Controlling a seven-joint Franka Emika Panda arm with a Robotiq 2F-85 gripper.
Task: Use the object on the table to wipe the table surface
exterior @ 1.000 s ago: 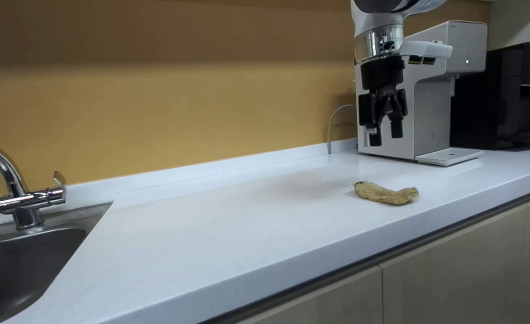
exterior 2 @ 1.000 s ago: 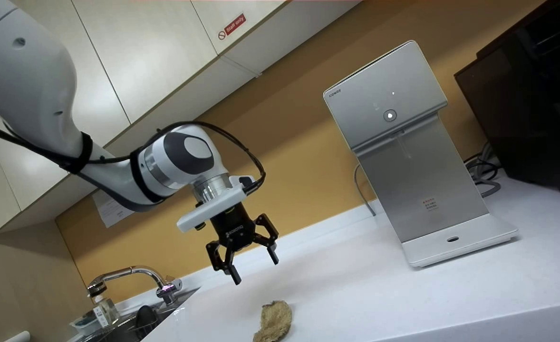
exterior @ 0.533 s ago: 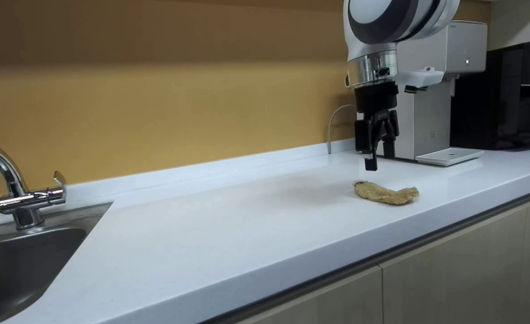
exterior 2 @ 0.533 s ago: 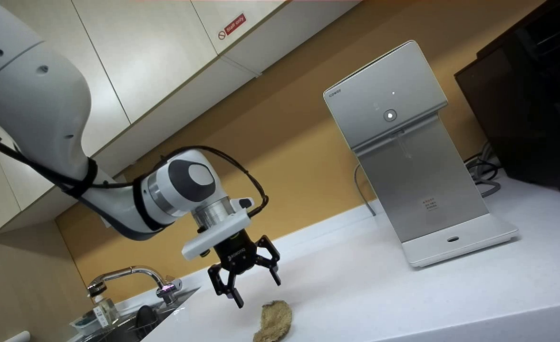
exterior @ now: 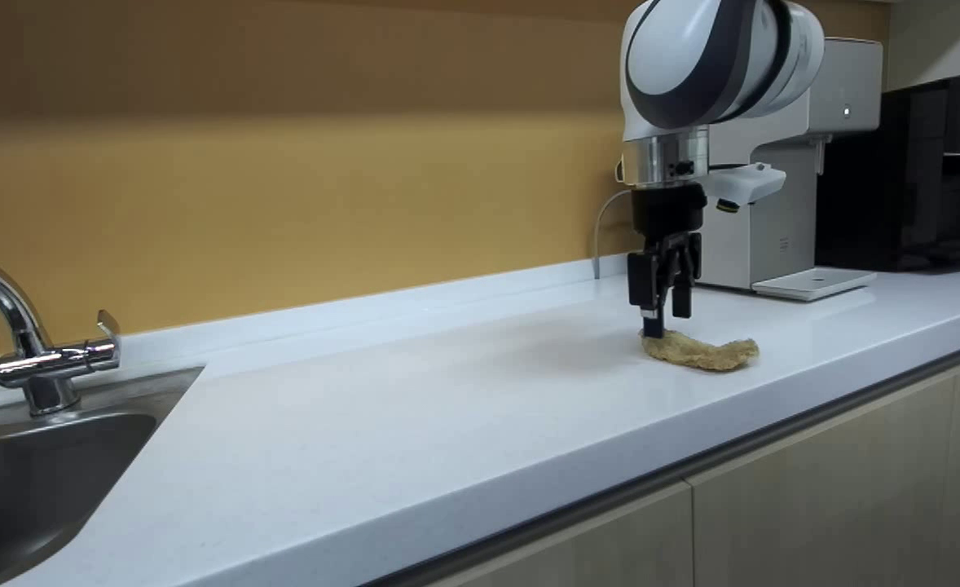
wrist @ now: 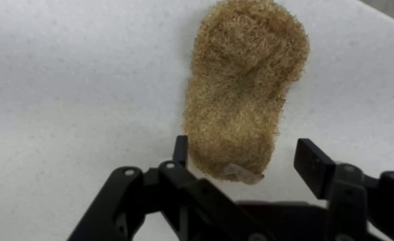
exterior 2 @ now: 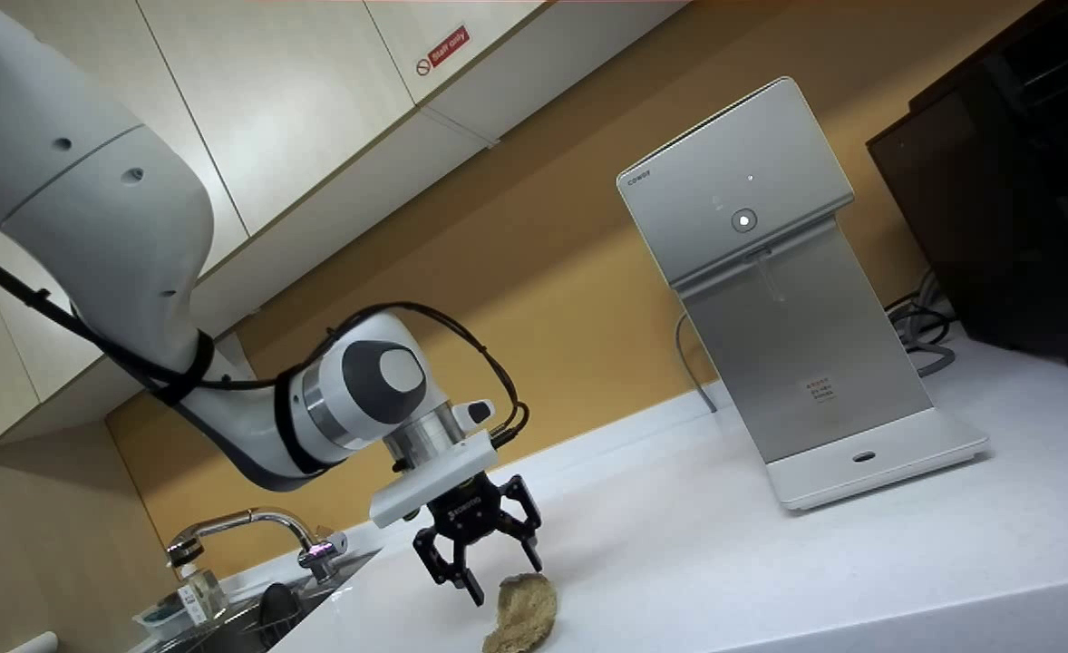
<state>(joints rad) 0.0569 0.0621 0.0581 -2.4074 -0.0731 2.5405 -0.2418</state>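
Got gripper (wrist: 243, 147) fingers (wrist: 312, 167) spread. See tan pad (wrist: 237, 100) on counter (wrist: 83, 93) with near end between fingertips (wrist: 181, 150) in wrist view, apart from right one, close by left; can't tell contact there. See silver machine (exterior: 781, 196) farther back, right.

In an exterior view, a white-&-gray robot arm (exterior 2: 108, 209) slants in from approx. 10 o'clock & bends at the wrist (exterior 2: 380, 390), its black gripper (exterior 2: 506, 582) aimed approx. 5 o'clock. In an exterior view, the silver wrist collar (exterior: 666, 160) sits at 12 o'clock above the gripper, which hangs straight down twd. 6. In wrist view, both fingers (wrist: 312, 164) stand well apart, tips approx. 7 & 4 o'clock.
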